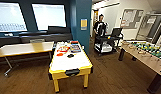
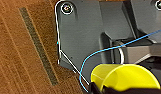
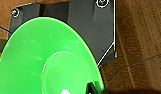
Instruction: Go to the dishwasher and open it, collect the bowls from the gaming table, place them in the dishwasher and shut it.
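The gaming table (image 1: 68,62), white-topped with a yellow rim and legs and a black end slot, stands straight ahead in the head view. Small coloured items and a black piece (image 1: 70,55) lie at its far half. The yellow bowl (image 2: 123,76) hangs over my dark grey base in the left wrist view, with my left gripper (image 2: 101,89) shut on its rim. The wide lime-green bowl (image 3: 46,62) shows large in the right wrist view, held at its edge by my right gripper (image 3: 94,89). The dishwasher is out of view.
A wooden table (image 1: 23,48) stands to the left, and a dark sofa runs under the windows behind it. A foosball table (image 1: 146,53) lies to the right. A person (image 1: 99,25) stands by a black cart (image 1: 107,42) beyond the blue pillar (image 1: 81,22).
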Controlling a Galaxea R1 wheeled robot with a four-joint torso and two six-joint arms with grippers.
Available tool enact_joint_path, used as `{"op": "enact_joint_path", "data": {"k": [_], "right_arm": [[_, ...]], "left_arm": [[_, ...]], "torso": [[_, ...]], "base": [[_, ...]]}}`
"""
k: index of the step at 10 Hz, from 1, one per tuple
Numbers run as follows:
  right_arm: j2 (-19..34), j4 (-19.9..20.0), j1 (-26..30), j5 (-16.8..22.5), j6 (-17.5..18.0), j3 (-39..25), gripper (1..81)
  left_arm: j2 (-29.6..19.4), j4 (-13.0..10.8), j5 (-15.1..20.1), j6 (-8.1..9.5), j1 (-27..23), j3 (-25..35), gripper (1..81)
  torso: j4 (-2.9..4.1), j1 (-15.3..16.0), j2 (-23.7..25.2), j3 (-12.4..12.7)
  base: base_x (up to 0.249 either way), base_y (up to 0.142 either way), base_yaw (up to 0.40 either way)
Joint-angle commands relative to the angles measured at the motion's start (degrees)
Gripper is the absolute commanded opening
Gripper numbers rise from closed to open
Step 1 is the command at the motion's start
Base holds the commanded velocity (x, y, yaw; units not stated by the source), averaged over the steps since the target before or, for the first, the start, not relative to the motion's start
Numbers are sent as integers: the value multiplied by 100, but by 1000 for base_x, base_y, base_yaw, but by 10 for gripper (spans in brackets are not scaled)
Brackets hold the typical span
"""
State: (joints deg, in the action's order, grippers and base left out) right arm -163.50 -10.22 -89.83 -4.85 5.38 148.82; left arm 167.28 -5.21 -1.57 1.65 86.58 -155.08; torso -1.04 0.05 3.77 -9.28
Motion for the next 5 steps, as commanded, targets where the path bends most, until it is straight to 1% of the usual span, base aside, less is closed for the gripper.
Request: {"op": "enact_joint_path", "data": {"k": [1, 5], "right_arm": [[61, -86, 180, 274, -19, 23, 10], [61, -86, 145, 274, -19, 23, 10]], "left_arm": [[-54, -60, 324, -15, -215, -49, 10], [-28, -60, 324, -24, -215, -49, 10]], "torso": [[0, 0, 0, 0], [0, -2, 0, 0]], "base": [[0, 0, -391], [0, 0, -392]]}}
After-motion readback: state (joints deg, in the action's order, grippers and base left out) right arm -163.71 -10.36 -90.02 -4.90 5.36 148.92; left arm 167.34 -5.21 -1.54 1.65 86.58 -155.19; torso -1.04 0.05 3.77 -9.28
